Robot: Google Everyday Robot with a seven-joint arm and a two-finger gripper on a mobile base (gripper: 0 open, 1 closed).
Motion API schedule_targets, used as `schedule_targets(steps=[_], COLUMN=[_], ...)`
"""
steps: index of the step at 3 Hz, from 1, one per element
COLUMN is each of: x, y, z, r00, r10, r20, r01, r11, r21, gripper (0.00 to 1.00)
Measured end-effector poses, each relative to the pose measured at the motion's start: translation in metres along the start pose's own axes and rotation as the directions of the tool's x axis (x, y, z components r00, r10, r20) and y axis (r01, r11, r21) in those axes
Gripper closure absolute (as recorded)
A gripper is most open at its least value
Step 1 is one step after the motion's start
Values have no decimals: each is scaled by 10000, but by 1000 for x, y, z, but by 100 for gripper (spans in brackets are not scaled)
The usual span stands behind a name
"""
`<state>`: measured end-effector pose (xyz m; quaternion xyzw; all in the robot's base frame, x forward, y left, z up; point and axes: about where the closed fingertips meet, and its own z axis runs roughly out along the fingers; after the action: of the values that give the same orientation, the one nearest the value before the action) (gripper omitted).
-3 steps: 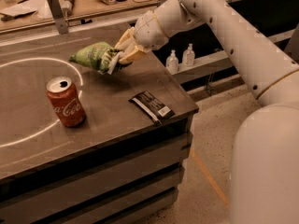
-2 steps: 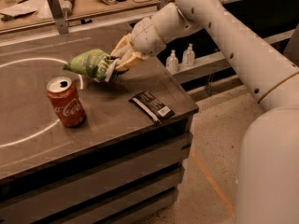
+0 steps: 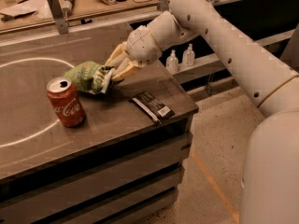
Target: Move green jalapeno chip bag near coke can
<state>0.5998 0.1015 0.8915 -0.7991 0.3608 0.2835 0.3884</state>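
Note:
The green jalapeno chip bag [image 3: 87,77] is light green with a silvery-white right end. It is just above or on the dark table top, right behind and to the right of the coke can [image 3: 65,101]. The can is red with white script and a silver top, and stands upright near the table's front left. My gripper [image 3: 113,69] comes in from the right and is opening at the bag's right end.
A flat black wrapper with a white label [image 3: 152,107] lies near the table's front right corner. A white curved line [image 3: 28,62] is marked on the table top. Two small clear bottles [image 3: 180,59] stand on a shelf behind the table's right edge. A cluttered bench [image 3: 70,3] runs behind.
My gripper has carried the chip bag forward and to the left, down toward the coke can. The can and the black wrapper have not moved.

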Motion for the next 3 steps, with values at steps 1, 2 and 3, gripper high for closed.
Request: schedule_targets(steps=[1, 2, 3], x=[-2, 2, 18], y=[7, 5, -2], z=[4, -4, -32], r00=[9998, 10000, 9989], r10=[13, 42, 264], r20=[182, 68, -376], r01=[-10, -42, -246], r11=[9999, 10000, 9986], r21=[-155, -30, 470], gripper=[13, 0, 0])
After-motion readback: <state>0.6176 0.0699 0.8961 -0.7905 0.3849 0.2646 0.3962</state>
